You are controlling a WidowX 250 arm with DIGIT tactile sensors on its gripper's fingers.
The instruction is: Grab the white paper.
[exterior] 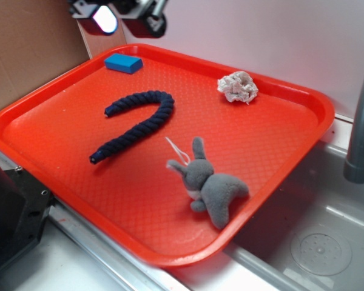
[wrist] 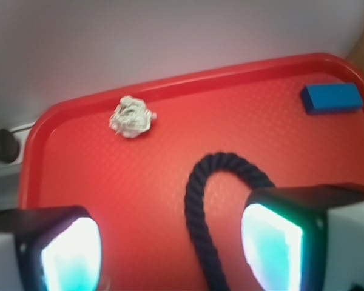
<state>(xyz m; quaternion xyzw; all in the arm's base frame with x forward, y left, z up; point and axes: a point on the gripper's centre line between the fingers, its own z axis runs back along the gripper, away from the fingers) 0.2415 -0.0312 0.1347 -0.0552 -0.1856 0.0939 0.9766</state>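
Observation:
The white paper is a small crumpled off-white ball lying near the far right rim of the red tray. In the wrist view the white paper sits at the upper left, close to the tray edge. My gripper hangs high above the tray's far left corner, well left of the paper. Seen from the wrist, the gripper stands open, its two glowing pads wide apart with nothing between them but the tray floor and rope far below.
A dark blue rope curves across the tray's middle. A blue block lies at the far left corner under the gripper. A grey plush bunny rests near the front right rim. A sink basin and faucet pipe stand to the right.

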